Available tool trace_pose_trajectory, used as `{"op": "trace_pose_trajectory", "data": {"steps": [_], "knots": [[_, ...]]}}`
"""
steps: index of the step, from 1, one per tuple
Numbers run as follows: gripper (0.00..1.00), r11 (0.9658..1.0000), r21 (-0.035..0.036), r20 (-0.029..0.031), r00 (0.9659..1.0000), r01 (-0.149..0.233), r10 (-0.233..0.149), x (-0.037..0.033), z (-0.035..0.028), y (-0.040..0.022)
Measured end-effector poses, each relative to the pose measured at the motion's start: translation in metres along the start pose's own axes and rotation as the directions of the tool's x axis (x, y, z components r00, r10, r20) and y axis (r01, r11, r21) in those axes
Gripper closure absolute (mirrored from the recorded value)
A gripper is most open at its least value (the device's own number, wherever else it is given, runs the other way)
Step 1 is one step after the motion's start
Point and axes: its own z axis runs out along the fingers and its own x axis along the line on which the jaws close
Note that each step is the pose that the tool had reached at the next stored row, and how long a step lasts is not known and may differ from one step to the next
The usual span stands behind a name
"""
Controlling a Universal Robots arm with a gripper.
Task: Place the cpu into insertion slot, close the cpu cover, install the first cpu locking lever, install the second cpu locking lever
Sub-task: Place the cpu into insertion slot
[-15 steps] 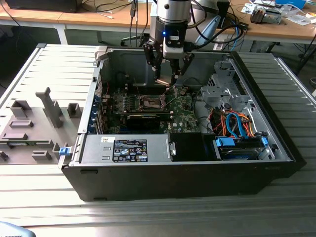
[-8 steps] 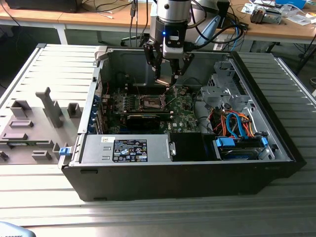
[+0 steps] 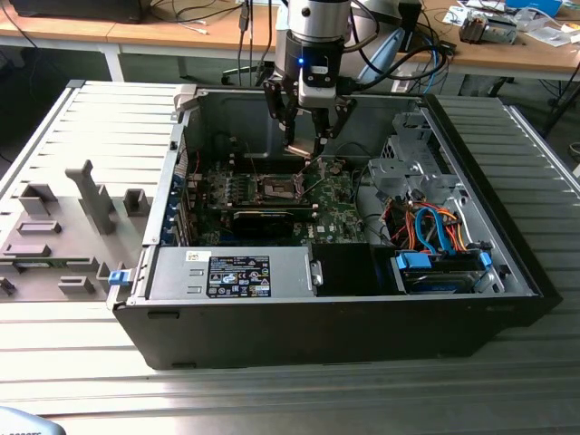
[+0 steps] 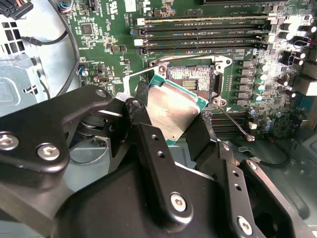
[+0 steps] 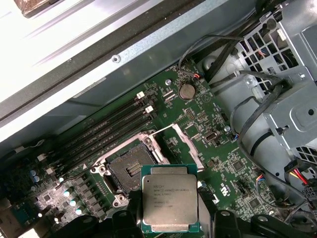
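My gripper (image 3: pixel 305 145) hangs inside the open computer case, shut on the cpu (image 5: pixel 170 203), a flat square chip with a silver-grey top and green edge. In the second wrist view the cpu (image 4: pixel 171 111) is tilted between the black fingers (image 4: pixel 148 144), just short of the insertion slot (image 4: pixel 190 78). The insertion slot (image 5: pixel 130 171) is a dark square socket with a metal rim, bare and uncovered, and in the exterior view the slot (image 3: pixel 279 188) lies just below the gripper. The cpu cover (image 5: pixel 188 148) stands swung open beside the socket. A thin locking lever (image 4: pixel 233 124) sticks out, unlatched.
Long black memory slots (image 4: pixel 208 29) run beside the socket. The case walls (image 3: pixel 181 163) enclose the board, with a power supply (image 3: pixel 236 272) in front and a drive cage with coloured cables (image 3: pixel 435 231) on the exterior view's right. A grey fixture (image 3: pixel 82 208) sits outside on the exterior view's left.
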Motion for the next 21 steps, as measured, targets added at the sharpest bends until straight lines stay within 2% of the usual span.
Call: {"op": "trace_pose_trajectory", "data": {"steps": [21], "knots": [[0.45, 0.9999, 0.0009, -0.0003, 0.9999, -0.014, 0.014, 0.0000, 0.0003, 0.0000]]}}
